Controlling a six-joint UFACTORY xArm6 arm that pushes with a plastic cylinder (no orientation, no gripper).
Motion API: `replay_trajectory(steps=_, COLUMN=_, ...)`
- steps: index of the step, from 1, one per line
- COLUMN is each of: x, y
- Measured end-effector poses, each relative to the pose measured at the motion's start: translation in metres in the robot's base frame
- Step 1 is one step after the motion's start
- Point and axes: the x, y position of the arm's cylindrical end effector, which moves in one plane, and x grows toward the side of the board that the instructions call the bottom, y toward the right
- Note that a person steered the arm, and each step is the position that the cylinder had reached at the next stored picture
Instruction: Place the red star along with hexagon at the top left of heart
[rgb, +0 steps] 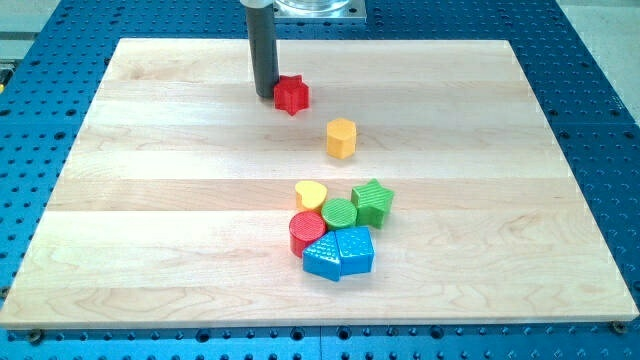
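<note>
1. The red star (292, 95) lies near the view's top, a little left of centre, on the wooden board (150, 200). It looks like a small, rigid moulded block, probably light, so it should slide readily on the smooth wood. With its points, it may spin if it is pushed off-centre.

2. My tip (265, 95) stands just at the star's left side, touching it or very nearly; I cannot tell which. The tool is a plain rod with nothing to open or close, so it holds nothing and can only press against a face.

3. There is no way to take hold of the star. The best contact, I judge, is in a notch between two points on the star's upper-left side, so that the push runs through its middle.

4. The yellow hexagon (341, 137) sits well apart, down and to the right of the star, roughly on the way toward the heart.

5. The yellow heart (311, 194) is further down, at the top left of a tight cluster: green cylinder (339, 213), green star (373, 202), red cylinder (305, 232) and two blue blocks (339, 253).

6. The spot beside the hexagon, up and left of the heart, is open. An overlong push risks bumping the hexagon out of place.
</note>
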Motion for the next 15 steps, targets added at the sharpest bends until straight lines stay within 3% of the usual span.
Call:
replay_trajectory(steps=2, x=-0.018, y=0.036)
replay_trajectory(steps=4, x=0.113, y=0.039)
replay_trajectory(steps=5, x=0.144, y=0.047)
replay_trajectory(steps=7, x=0.052, y=0.079)
replay_trajectory(steps=8, x=0.041, y=0.087)
replay_trajectory(steps=9, x=0.029, y=0.146)
replay_trajectory(steps=10, x=0.079, y=0.166)
replay_trajectory(steps=12, x=0.081, y=0.165)
replay_trajectory(steps=15, x=0.137, y=0.056)
